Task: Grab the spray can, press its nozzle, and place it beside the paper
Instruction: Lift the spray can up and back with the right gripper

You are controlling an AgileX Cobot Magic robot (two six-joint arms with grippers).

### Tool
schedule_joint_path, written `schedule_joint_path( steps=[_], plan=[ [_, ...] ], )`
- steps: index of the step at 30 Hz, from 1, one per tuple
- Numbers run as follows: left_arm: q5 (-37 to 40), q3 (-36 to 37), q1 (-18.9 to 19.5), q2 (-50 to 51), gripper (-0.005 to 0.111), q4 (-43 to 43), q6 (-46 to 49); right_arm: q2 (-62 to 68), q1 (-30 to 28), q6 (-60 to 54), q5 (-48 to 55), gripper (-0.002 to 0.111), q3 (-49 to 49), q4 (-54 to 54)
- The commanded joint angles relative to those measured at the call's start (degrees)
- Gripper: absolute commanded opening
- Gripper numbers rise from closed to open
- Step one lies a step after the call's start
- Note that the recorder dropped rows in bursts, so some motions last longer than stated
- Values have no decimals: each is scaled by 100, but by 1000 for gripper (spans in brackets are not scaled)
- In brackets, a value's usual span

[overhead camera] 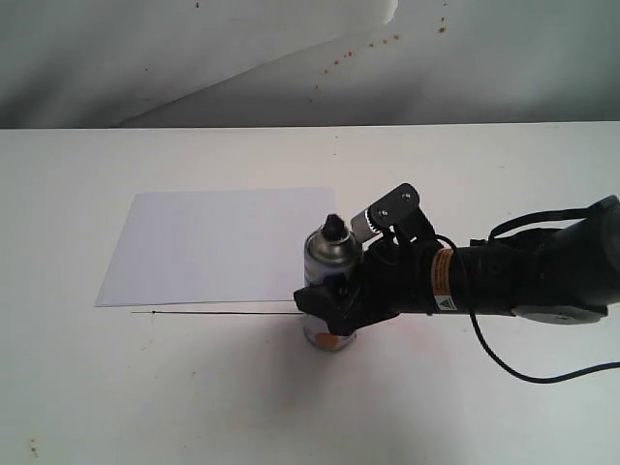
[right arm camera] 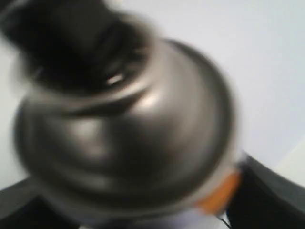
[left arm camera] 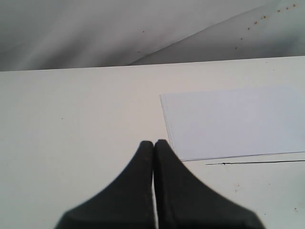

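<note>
The spray can [overhead camera: 330,254] stands upright just off the near right corner of the paper [overhead camera: 213,242], on the white table [overhead camera: 145,387]. I cannot tell whether its base rests on the surface or hangs just clear of it. The silver domed shoulder is dull and glossy by turns, and the black nozzle [overhead camera: 334,227] sits on top. An orange band shows at the base, and the label is mostly hidden by the fingers. The right gripper [overhead camera: 325,302] reaches in from the right and is clamped around the can's body. The right wrist view is blurred and filled by the shoulder. The left gripper [left arm camera: 154,145] hangs over bare table, fingers pressed together with nothing between them. A thin black line [overhead camera: 223,311] runs along the paper's near edge.
</note>
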Motion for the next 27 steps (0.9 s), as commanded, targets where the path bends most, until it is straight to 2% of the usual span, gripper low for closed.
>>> schedule_joint_path(
  steps=[1, 2, 3, 10, 13, 18, 24, 27],
  plan=[
    [-82, 28, 9, -26, 0, -1, -7, -3, 59, -95, -55, 21, 16, 398],
    [-82, 28, 9, -26, 0, -1, -7, -18, 59, -95, 11, 4, 16, 398],
    [-82, 28, 9, -26, 0, -1, -7, -18, 59, -74, 72, 0, 16, 372],
    [-82, 28, 9, -26, 0, -1, -7, -636, 59, -74, 411, 0, 16, 118],
    [-82, 28, 9, -26, 0, -1, -7, -1110, 59, -74, 971, 0, 16, 126],
    [-82, 28, 9, -26, 0, -1, -7, -1728, 59, 110, 2673, 0, -260, -6],
    [-82, 28, 9, -26, 0, -1, -7, -1794, 59, 291, 3221, 0, -799, -258],
    [-82, 28, 9, -26, 0, -1, -7, -1794, 59, 291, 3301, 0, -961, -739]
  ],
)
